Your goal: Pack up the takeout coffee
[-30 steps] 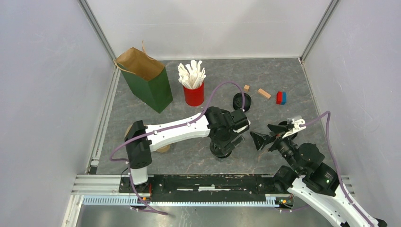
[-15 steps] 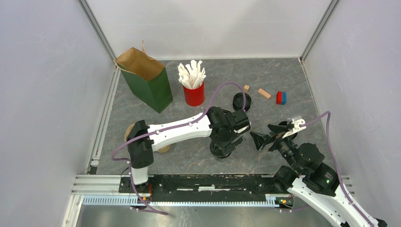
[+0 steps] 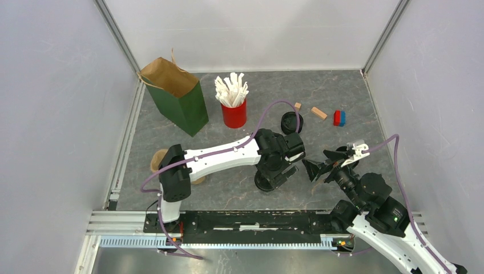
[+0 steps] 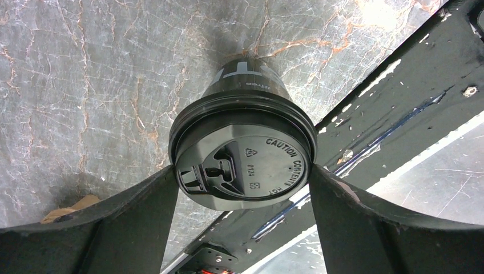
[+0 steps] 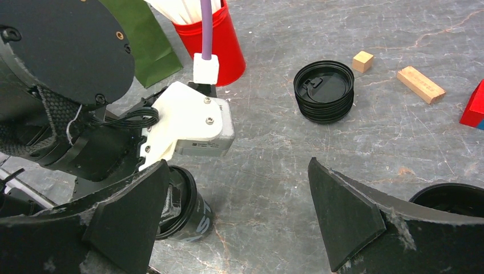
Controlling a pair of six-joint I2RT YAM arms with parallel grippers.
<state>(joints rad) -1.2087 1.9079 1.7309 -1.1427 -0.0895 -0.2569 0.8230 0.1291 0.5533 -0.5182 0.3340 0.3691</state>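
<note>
The takeout coffee (image 4: 245, 114) is a short black cup with white lettering. It stands on the grey marble-patterned table with a flat black lid (image 4: 242, 165) on it. My left gripper (image 4: 242, 170) hangs right over it, open. Its fingers (image 4: 131, 222) flank the lid close to the rim on both sides. In the top view the cup (image 3: 266, 182) peeks out under this gripper (image 3: 275, 171). In the right wrist view the cup (image 5: 191, 214) sits at the lower left. My right gripper (image 5: 238, 171) is open with nothing in it, just to the cup's right (image 3: 322, 161).
A stack of black lids (image 3: 291, 122) lies behind the left gripper. A red cup of white sticks (image 3: 234, 111) and a green paper bag (image 3: 181, 103) stand at the back left. Wooden blocks (image 3: 318, 113) and a red-blue block (image 3: 339, 118) lie at the back right. An open black cup (image 5: 451, 200) sits by the right gripper.
My left arm has shifted slightly to the right over the cup and its fingers have spread a little. The cup and the right arm have not moved.
</note>
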